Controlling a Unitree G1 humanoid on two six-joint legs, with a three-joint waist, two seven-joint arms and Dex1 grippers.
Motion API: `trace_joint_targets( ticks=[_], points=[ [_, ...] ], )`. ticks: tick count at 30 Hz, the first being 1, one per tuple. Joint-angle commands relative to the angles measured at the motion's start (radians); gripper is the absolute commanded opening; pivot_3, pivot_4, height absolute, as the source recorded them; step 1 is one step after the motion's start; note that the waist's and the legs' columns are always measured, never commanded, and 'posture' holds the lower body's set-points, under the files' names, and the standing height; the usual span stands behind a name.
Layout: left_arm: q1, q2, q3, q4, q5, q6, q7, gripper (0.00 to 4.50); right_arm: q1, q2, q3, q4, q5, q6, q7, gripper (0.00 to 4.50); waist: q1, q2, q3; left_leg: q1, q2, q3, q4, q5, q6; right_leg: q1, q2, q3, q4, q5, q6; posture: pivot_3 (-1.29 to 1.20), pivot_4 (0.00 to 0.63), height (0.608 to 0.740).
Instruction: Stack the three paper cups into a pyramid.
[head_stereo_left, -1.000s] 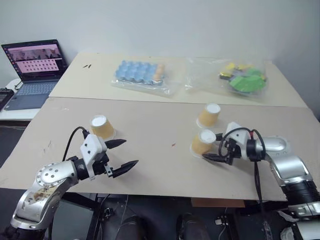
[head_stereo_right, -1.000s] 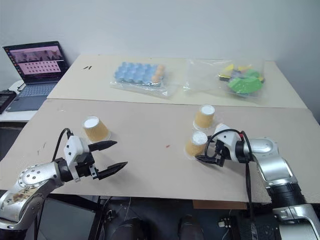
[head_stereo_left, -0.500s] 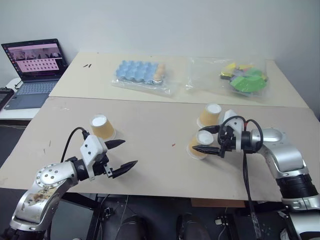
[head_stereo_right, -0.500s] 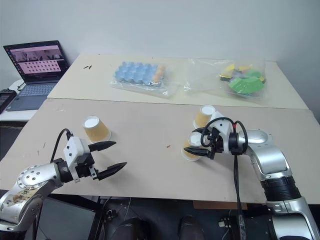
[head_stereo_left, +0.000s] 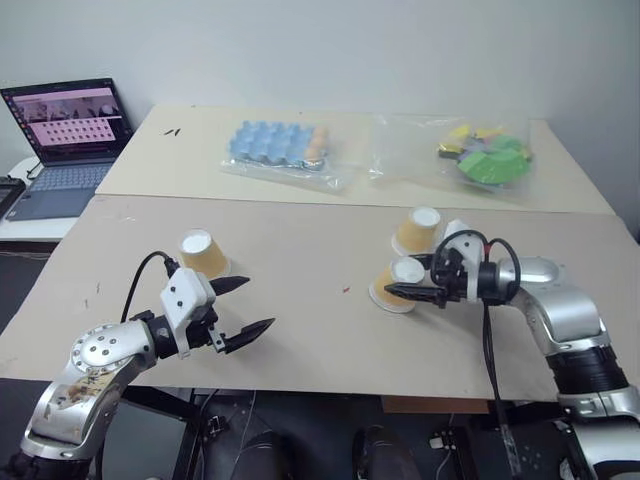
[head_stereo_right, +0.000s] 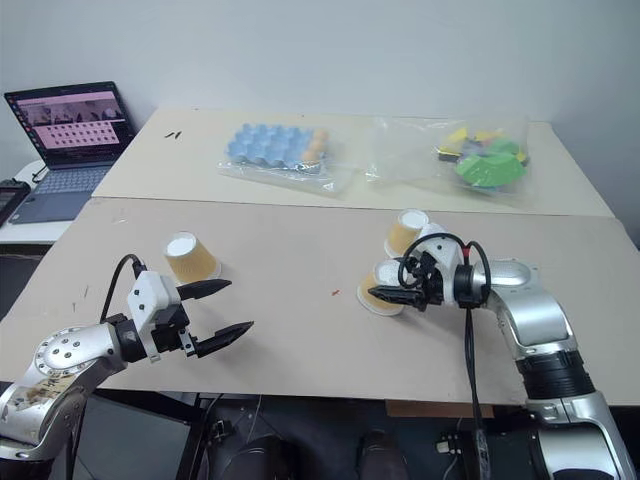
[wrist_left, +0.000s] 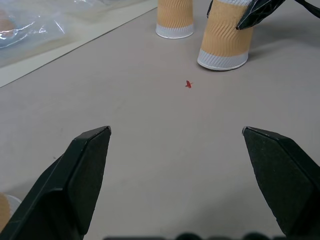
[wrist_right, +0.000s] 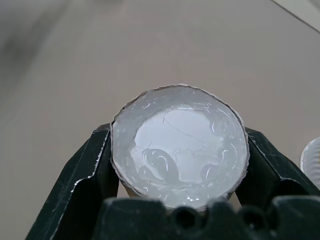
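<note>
While the right end effector (head_stereo_left: 408, 290) grips one of the three paper cups, its two black fingers (wrist_right: 82, 175) press on both sides of the cup's white bottom. This held cup (head_stereo_left: 395, 284) stands upside down and a little tilted; I cannot tell if its rim touches the desk (head_stereo_left: 320, 330) all around. I take the held cup as the landmark for all places. Just beside it, on the far side and slightly to the robot's right, the second cup (head_stereo_left: 418, 230) stands upside down on the desk; the two are close, but I cannot tell if they touch. Well apart from the held cup, to the robot's left, the third cup (head_stereo_left: 203, 253) also stands upside down. No cup rests on another one, so the pyramid is not built.

Near this third cup, on the side closer to the robot, the left end effector (head_stereo_left: 245, 310) hovers with its jaws spread wide and nothing between them. Its fingers (wrist_left: 85, 170) point across the desk toward the held cup, and a small red mark (wrist_left: 188, 84) lies on the desk between them and that cup.

Farther behind the held cup, a blue tray in a plastic bag (head_stereo_left: 280, 146) and a bag with green and yellow pieces (head_stereo_left: 485, 155) lie on the rear desk. Far to the left of the held cup, a laptop (head_stereo_left: 65, 130) stands open.
</note>
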Motion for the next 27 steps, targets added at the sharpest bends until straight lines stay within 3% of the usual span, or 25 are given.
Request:
trace_joint_targets(
  ticks=[1, 9, 14, 21, 22, 24, 27],
  points=[
    [-0.016, -0.001, 0.006, -0.021, 0.006, 0.001, 0.001, 4.50, -0.116, 0.074, 0.027, -0.025, 0.026, 0.019, -0.012, 2.83, -0.010, 0.000, 0.000, 0.000, 0.000, 0.000, 0.000, 0.000, 0.000, 0.000, 0.000, 0.000, 0.000, 0.000, 0.000, 0.00, 0.150, 0.712],
    [-0.014, -0.008, -0.011, -0.040, 0.009, 0.006, 0.002, 4.50, -0.330, 0.310, 0.218, 0.194, -0.094, -0.054, -0.011, 2.83, -0.009, 0.000, 0.000, -0.003, 0.000, 0.001, 0.000, 0.001, -0.002, -0.006, 0.001, 0.000, 0.004, 0.000, -0.001, 0.00, 0.150, 0.712],
    [-0.014, -0.004, 0.000, -0.046, 0.007, 0.012, 0.010, 4.50, -0.368, 0.352, 0.278, 0.336, -0.159, -0.142, 0.040, 2.83, -0.002, 0.000, 0.000, -0.010, -0.001, 0.001, 0.002, 0.001, -0.002, -0.010, 0.000, -0.002, 0.004, 0.000, -0.001, 0.00, 0.150, 0.712],
    [-0.002, -0.011, -0.002, -0.061, 0.011, 0.016, 0.022, 4.50, -0.390, 0.393, 0.277, 0.421, -0.202, -0.179, 0.030, 2.83, -0.012, 0.000, 0.000, -0.008, 0.000, 0.001, 0.002, 0.001, -0.002, -0.009, 0.001, -0.001, 0.005, 0.000, -0.001, 0.00, 0.150, 0.712],
    [-0.002, -0.012, -0.003, -0.060, 0.011, 0.016, 0.023, 4.50, -0.389, 0.395, 0.271, 0.419, -0.200, -0.179, 0.031, 3.82, -0.012, 0.000, 0.000, -0.007, 0.000, 0.001, 0.002, 0.001, -0.002, -0.009, 0.001, -0.001, 0.006, 0.000, -0.001, 0.00, 0.150, 0.712],
    [-0.006, -0.014, -0.007, -0.059, 0.010, 0.017, 0.024, 4.50, -0.379, 0.379, 0.248, 0.369, -0.193, -0.170, 0.028, 4.43, -0.012, 0.000, 0.000, -0.007, 0.000, 0.001, 0.002, 0.002, -0.003, -0.010, 0.001, -0.001, 0.007, 0.000, -0.001, 0.00, 0.150, 0.712],
    [-0.010, -0.015, -0.011, -0.058, 0.012, 0.016, 0.023, 4.50, -0.357, 0.338, 0.205, 0.260, -0.159, -0.124, 0.034, 4.43, -0.008, 0.000, 0.000, -0.008, 0.000, 0.001, 0.002, 0.002, -0.003, -0.010, 0.001, -0.001, 0.007, 0.000, -0.001, 0.00, 0.150, 0.712]
  ],
)
